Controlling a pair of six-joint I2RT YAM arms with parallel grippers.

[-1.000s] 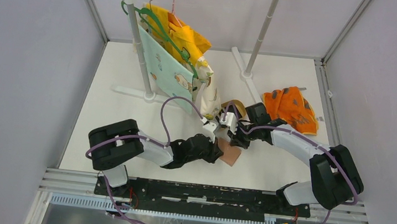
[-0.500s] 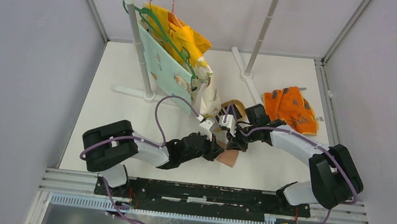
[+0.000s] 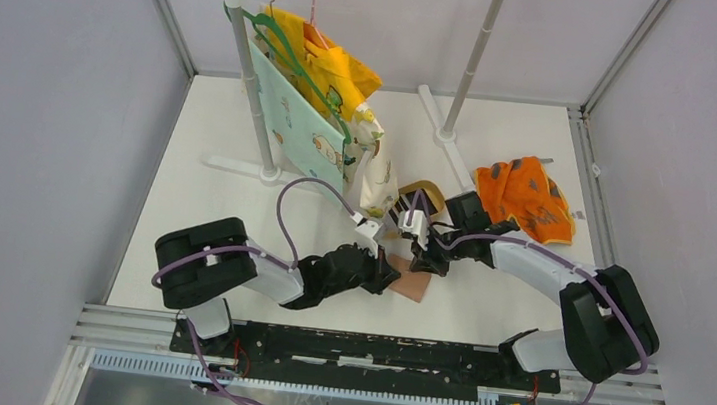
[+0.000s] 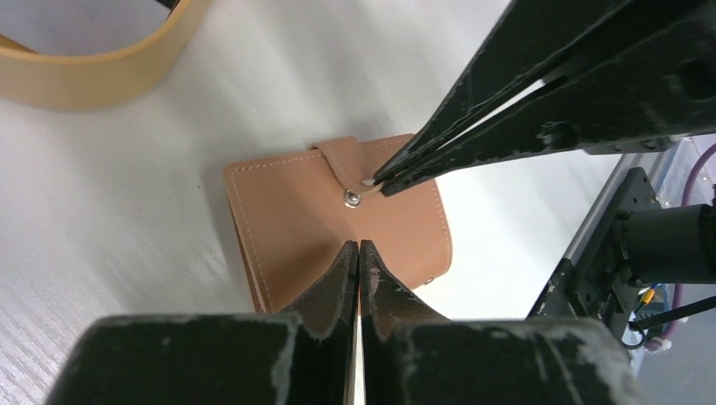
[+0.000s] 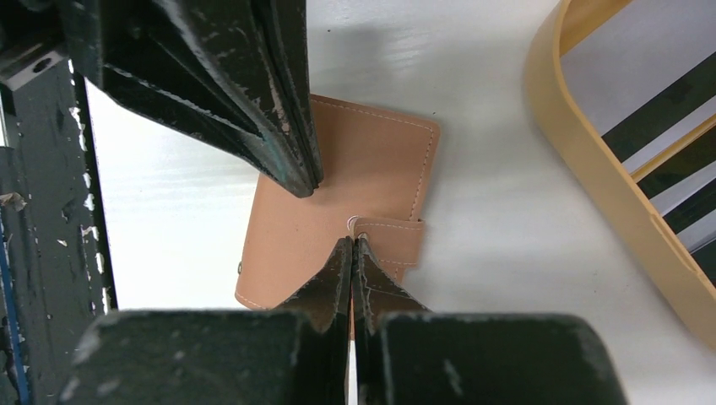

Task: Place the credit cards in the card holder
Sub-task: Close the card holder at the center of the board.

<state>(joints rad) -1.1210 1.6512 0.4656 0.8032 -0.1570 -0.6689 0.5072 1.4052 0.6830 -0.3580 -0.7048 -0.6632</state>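
Cards (image 5: 667, 101) sit in dish (image 5: 591, 169) — left fingers (image 4: 333, 291), right fingers (image 5: 329, 291) pressed together over closed holder (image 4: 287, 211).

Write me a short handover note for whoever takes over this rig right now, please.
Left gripper: jaws shut, tips on the holder cover.
Right gripper: jaws shut, tips at the strap; whether it grips is unclear.
Holder: closed, lying flat.
Cards: in the dish beside it.
Done: holder not yet opened.
Left: open the holder, then load the cards.
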